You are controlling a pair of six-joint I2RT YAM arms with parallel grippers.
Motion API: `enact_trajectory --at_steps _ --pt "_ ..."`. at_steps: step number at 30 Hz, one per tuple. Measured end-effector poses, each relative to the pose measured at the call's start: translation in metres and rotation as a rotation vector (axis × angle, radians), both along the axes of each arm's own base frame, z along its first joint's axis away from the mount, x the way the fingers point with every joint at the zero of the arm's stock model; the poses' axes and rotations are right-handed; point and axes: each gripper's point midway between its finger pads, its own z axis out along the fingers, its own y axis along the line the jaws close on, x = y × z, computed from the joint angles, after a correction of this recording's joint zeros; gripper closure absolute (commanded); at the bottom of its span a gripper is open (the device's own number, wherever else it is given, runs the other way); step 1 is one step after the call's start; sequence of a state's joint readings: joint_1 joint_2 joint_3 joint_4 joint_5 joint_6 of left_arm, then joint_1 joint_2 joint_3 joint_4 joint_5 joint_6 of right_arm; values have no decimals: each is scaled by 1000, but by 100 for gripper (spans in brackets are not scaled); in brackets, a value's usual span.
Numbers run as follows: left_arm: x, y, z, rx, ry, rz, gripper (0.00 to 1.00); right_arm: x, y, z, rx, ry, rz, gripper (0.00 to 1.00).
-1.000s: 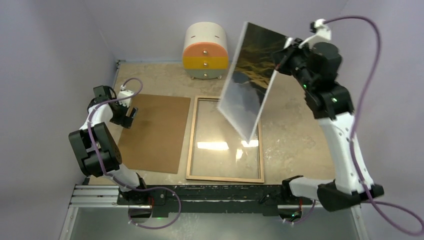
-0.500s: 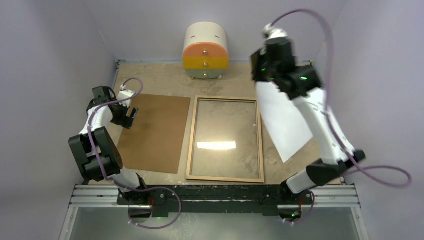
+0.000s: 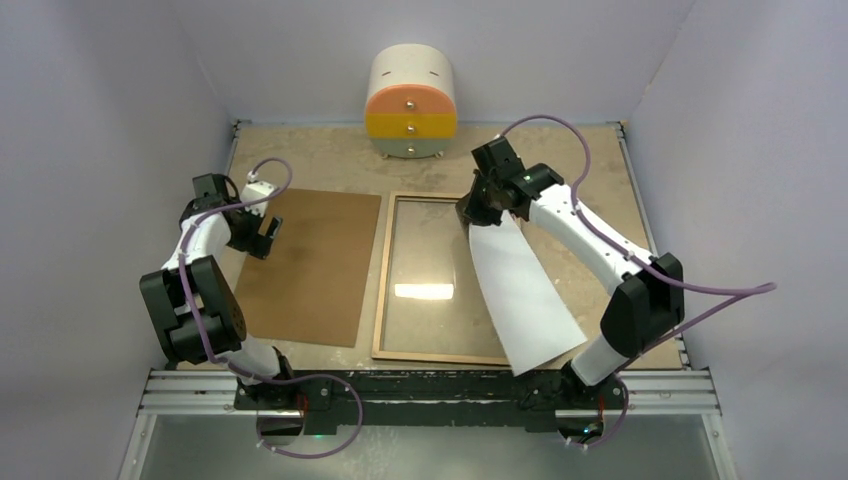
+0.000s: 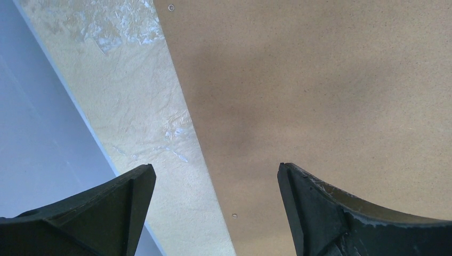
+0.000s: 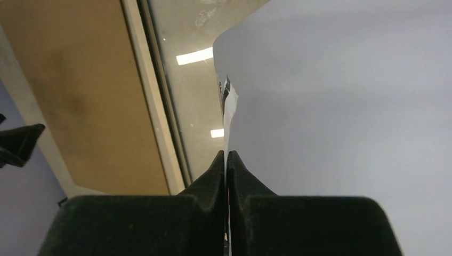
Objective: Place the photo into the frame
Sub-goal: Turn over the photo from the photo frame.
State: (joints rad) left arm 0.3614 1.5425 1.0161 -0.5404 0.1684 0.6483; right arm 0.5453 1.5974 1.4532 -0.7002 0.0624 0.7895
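The photo (image 3: 520, 295) is a thin, flat rectangular sheet, its plain white back turned up; it slants from its far edge over the right side of the frame (image 3: 381, 290), and its near corner reaches past the frame's near right corner; whether it rests on the glass I cannot tell. My right jaws are pressed fully together on the far edge of the photo (image 5: 341, 106), the sheet pinched between the dark pads. The frame lies flat on the counter (image 3: 320, 160) with its light wood-coloured narrow rails up; its clear pane (image 3: 430, 250) is smooth and throws back bright ceiling lights. Just left of it lies the backing board (image 3: 310, 265), a matte brown rectangle with a fine grainy surface (image 4: 320, 80). My left jaws stand wide apart above the board's left edge, holding nothing. The counter is mottled beige, and a rounded little cabinet (image 3: 412, 105) in cream, orange and yellow stands at its far edge.
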Motion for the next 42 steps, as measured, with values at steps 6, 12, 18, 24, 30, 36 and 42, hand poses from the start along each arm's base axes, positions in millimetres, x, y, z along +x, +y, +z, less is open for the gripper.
enact_trajectory --at_steps 6,12,18,24,30,36,42 --pt "-1 0 -3 8 5 2 9 5 25 -9 65 36 -155 100" --pt "-4 0 -6 11 15 4 9 11 45 -17 99 29 -333 100" --pt "-5 1 -7 20 15 6 9 31 50 -24 104 -18 -503 100" --pt "-8 3 -12 33 27 5 9 47 45 -24 90 -79 -585 100" --pt "-9 5 -13 47 30 -2 9 70 59 -28 42 -129 -515 100" --pt "-6 7 -12 57 19 -2 8 80 65 -38 -55 -158 -384 100" --pt "-6 8 -11 64 17 2 8 83 63 -34 -115 -190 -322 100"
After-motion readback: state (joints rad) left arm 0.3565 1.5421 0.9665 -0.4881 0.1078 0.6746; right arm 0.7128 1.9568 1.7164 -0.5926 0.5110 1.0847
